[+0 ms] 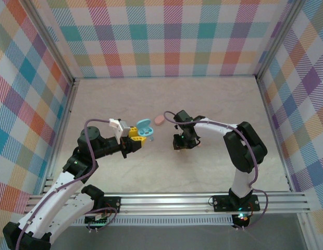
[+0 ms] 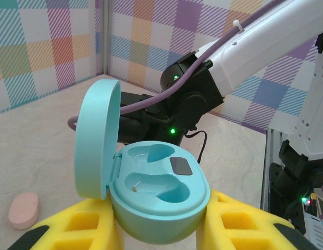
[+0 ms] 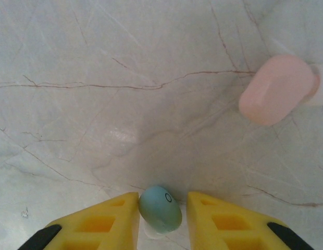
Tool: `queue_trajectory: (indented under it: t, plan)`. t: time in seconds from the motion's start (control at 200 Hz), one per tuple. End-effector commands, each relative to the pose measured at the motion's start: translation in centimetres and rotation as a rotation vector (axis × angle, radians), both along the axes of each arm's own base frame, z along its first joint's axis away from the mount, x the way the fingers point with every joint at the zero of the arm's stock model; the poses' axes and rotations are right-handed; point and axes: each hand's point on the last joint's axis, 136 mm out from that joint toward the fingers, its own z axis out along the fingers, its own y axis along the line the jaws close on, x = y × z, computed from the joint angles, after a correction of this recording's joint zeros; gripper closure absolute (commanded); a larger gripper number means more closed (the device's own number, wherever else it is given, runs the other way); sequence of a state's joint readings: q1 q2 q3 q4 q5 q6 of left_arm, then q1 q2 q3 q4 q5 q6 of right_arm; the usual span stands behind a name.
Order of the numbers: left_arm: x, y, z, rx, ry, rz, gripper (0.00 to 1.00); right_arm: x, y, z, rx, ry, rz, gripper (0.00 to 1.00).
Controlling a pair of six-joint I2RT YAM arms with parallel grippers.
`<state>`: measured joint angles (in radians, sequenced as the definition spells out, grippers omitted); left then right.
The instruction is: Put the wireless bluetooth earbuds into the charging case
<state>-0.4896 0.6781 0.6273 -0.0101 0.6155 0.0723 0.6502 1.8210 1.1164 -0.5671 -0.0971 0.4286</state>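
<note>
– Earbud [image 3: 160, 211], the light blue one: where is it?

– Low in the right wrist view, between the two yellow fingers [image 3: 99, 224] of the right gripper [image 3: 162, 200]. That gripper points down at the pale, veined surface [image 3: 125, 78].

– Which way does it lie?

– Its long axis runs obliquely, from upper left to lower right in that view. The smooth rounded back faces the camera, with a small dark ring mark near the upper end. A pale part shows under the lower end.

– Are the jaws clamped on it?

– I cannot tell. They stand narrow. One finger is against the bud, and there is a sliver of gap at the other.

– And the charging case [image 2: 161, 182]?

– Light blue as well. It sits in the left gripper [image 2: 159, 208], whose jaws are closed against its two sides. Its open side faces up, and the lid [image 2: 96, 135] stands upright on its hinge at the left of the left wrist view. Both wells show bare floors, with a dark pad between them.

– How do the two grippers stand to each other?

– In the top view the held case is left of the right gripper, near it but apart.

– Anything else on the surface?

– A pink case [image 1: 159, 120], closed and lying flat, just right of the raised lid and beyond both grippers in the top view.
</note>
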Motion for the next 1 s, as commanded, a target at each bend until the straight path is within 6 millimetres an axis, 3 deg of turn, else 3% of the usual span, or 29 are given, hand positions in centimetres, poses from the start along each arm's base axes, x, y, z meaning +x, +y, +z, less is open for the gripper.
queue_trajectory:
  t: [0.0, 0.3, 0.465, 0.785, 0.995]
  plan:
    - [-0.5, 0.0, 1.4, -0.014, -0.039, -0.009, 0.8, -0.8, -0.3, -0.9, -0.032, 0.03, 0.035, 0.7]
    - [-0.6, 0.2, 1.4, -0.014, -0.037, -0.005, 0.8, -1.0, -0.2, -1.9, -0.046, 0.035, 0.03, 0.77]
    - [-0.7, 0.2, 1.2, -0.018, -0.033, -0.002, 0.8, -0.4, -0.7, -0.5, -0.048, -0.036, 0.015, 0.8]
    - [-0.4, 0.1, 1.3, -0.038, -0.03, 0.002, 0.8, 0.6, -1.8, 5.2, -0.051, -0.175, 0.023, 0.8]
    - [-0.1, -0.1, 1.7, -0.036, -0.035, -0.005, 0.79, 0.9, -2.4, 11.4, 0.005, -0.322, 0.028, 0.8]
